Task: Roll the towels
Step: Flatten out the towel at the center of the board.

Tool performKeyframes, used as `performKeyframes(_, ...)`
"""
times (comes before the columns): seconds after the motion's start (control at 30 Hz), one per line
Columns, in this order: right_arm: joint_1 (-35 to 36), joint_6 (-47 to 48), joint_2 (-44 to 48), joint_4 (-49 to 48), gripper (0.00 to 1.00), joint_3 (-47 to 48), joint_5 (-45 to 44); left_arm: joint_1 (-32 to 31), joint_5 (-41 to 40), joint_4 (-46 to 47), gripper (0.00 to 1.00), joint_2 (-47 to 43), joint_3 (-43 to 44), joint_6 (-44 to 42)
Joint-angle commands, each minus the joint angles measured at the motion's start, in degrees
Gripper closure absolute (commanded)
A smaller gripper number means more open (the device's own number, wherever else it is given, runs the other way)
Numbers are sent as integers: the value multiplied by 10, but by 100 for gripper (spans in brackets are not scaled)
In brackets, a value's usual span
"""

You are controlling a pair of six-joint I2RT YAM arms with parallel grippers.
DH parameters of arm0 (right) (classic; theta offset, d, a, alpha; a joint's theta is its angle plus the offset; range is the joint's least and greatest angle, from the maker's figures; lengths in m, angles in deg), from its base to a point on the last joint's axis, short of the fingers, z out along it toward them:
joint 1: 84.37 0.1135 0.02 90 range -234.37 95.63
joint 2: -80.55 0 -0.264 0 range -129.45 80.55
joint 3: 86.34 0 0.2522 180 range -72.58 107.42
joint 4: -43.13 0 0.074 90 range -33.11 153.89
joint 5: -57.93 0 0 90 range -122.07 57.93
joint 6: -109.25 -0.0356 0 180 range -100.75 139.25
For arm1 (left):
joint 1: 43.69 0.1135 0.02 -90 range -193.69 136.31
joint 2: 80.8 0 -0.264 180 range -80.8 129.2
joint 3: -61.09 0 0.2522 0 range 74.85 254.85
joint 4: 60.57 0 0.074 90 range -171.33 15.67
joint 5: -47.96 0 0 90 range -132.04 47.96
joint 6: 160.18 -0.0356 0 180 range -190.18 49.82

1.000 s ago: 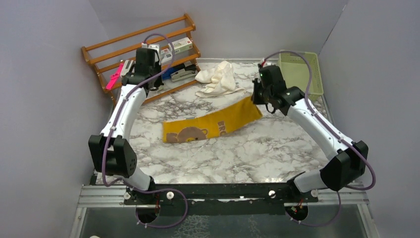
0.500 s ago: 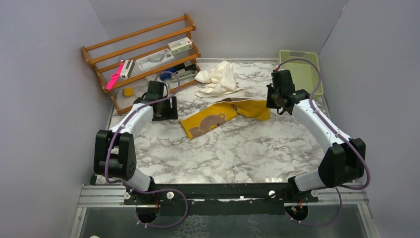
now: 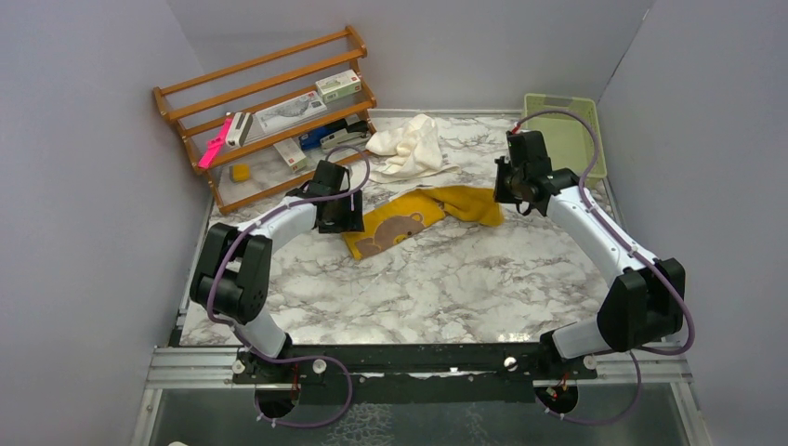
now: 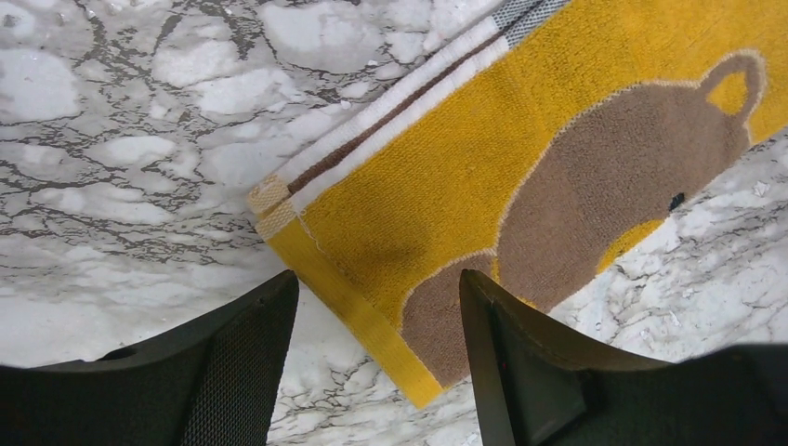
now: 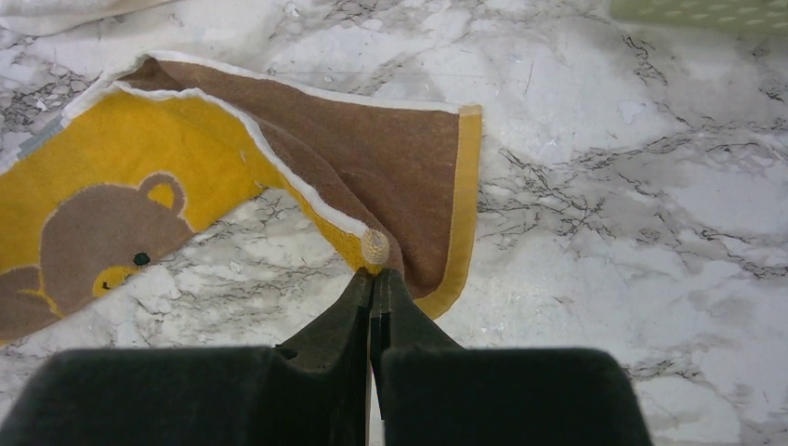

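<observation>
The mustard-yellow towel [image 3: 409, 218] with a brown bear lies partly bunched mid-table, its brown underside [image 5: 390, 167] folded over at the right end. My right gripper [image 5: 374, 271] is shut on that end's corner [image 3: 502, 193]. My left gripper [image 4: 376, 297] stands open just above the towel's [image 4: 520, 158] left corner, one finger on each side of the hem, gripping nothing; in the top view it is at the towel's left end [image 3: 349, 219]. The cream towel [image 3: 409, 144] lies crumpled behind, untouched.
A wooden rack [image 3: 269, 102] with small boxes and tools stands at the back left, close behind the left arm. A pale green basket [image 3: 567, 130] sits at the back right beside the right arm. Grey walls enclose the marble table [image 3: 446, 288].
My left arm came down from the rack to the yellow towel's left end and its gripper opened. The right gripper dragged the towel right and back, bunching it.
</observation>
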Motion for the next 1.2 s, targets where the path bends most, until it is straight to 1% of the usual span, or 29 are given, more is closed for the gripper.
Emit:
performKeyframes(0.0, 0, -2, 10, -20, 99, -8, 13, 2, -32, 8, 34, 5, 2, 21)
performKeyframes(0.2, 0, 0, 6, -26, 99, -8, 24, 2, -33, 16, 34, 1, -9, 40)
performKeyframes(0.3, 0, 0, 5, -26, 99, -8, 26, 2, -24, 24, 34, 13, -10, 46)
performKeyframes(0.43, 0, 2, 11, -26, 99, -10, 24, 2, -10, 36, 38, 33, -13, 50)
performKeyframes(0.5, 0, 3, 14, -26, 99, -12, 23, 2, -6, 44, 44, 44, -16, 55)
performKeyframes(0.7, 0, 4, 15, -26, 99, -13, 23, 2, -11, 48, 72, 40, -7, 59)
performKeyframes(0.77, 0, 4, 14, -27, 99, -13, 25, 3, -16, 47, 85, 40, -1, 59)
performKeyframes(0.83, 0, 4, 13, -27, 99, -14, 26, 3, -21, 47, 100, 20, 6, 57)
performKeyframes(1.0, 0, 5, 18, -27, 99, -11, 23, 12, -27, 46, 100, -6, 30, 40)
performKeyframes(1.17, 0, 3, 35, -35, 99, -8, 28, 37, -36, 40, 100, -63, 61, 25)
